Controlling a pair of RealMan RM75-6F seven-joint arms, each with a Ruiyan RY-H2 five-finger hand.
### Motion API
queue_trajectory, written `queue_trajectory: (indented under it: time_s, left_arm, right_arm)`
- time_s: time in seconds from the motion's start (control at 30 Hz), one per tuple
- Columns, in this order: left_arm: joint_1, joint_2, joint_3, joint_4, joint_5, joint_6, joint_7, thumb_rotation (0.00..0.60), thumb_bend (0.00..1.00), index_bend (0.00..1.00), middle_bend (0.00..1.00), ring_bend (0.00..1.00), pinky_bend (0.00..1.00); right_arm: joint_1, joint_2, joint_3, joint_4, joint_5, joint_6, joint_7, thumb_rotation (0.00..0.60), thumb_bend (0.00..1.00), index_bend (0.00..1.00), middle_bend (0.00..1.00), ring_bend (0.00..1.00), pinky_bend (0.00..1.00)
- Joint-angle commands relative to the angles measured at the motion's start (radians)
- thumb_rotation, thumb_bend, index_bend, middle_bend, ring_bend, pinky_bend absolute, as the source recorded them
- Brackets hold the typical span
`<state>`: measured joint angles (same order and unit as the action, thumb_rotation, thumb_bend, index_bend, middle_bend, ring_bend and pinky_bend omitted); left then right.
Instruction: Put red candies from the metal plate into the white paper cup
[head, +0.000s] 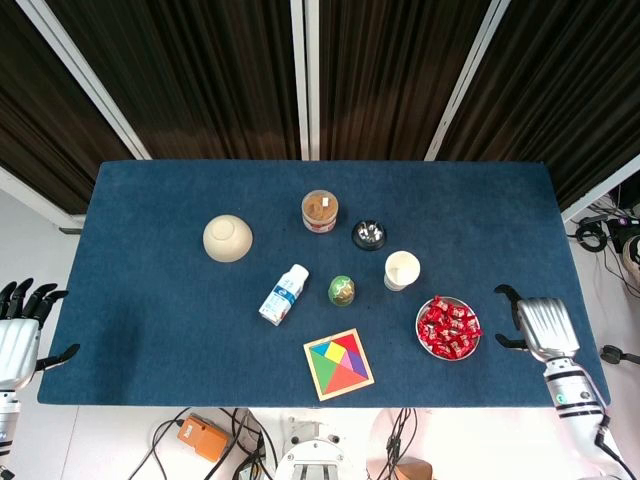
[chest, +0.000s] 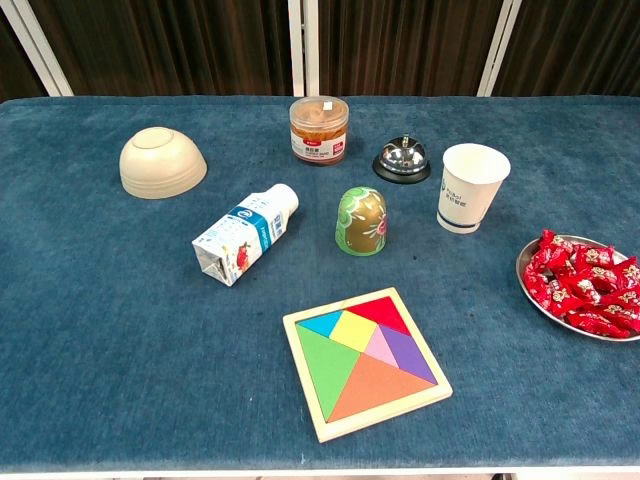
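Head view: right hand sits over the near right part of the surface, just right of the plate, fingers curled downward and apart, holding nothing. Left hand is off the left edge, fingers spread, empty. Neither hand shows in chest view.

Candies are heaped in the metal plate, near right. Cup stands upright, mouth open, just beyond the plate on its far-left side, close but not touching. Nothing visible in the cup; no candy taken yet, by the look of it.

Handling, as a guess: candies are small, light, in glossy wrappers, so probably slippery and crinkly. They are piled and overlapping, so a pinch may lift a neighbour too. Best hold looks like a pinch across one candy on top of the heap, on the side nearest the right hand. Plate is shallow and likely slides if pushed. Paper cup is light and tips easily if bumped at the rim.

Room: open surface to the right of the plate, so the right hand has a free way in. Plate lies near the near edge; in chest view its right part is cut off by the frame. Bell lies beyond the cup and egg to its left, both apart from the short plate-to-cup path. Puzzle is left of the plate, out of the way.
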<state>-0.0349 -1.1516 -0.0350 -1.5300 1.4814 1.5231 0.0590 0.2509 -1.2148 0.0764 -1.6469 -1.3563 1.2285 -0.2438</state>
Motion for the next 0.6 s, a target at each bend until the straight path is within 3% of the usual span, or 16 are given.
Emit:
queue_trajectory:
  time_s: [0.03,0.3,0.6]
  left_arm:
    - [0.001,0.001,-0.001,0.001,-0.004,-0.001,-0.001,0.6,0.0,0.23,0.16,0.04,0.0]
    - [-0.002,0.002,-0.006,0.005,-0.012,-0.008,-0.003,0.6,0.0,0.23,0.16,0.04,0.0]
    - [-0.005,0.004,-0.007,0.006,-0.016,-0.015,0.0,0.6,0.0,0.23,0.16,0.04,0.0]
  right_arm:
    - [0.068,-0.075,0.029,0.055,0.077,-0.09,-0.068,0.6,0.28,0.46,0.92,1.0,1.0]
    - [0.144,-0.167,0.046,0.125,0.136,-0.177,-0.121,0.6,0.34,0.49,0.93,1.0,1.0]
    - [0.187,-0.235,0.042,0.18,0.162,-0.216,-0.139,0.6,0.35,0.49,0.93,1.0,1.0]
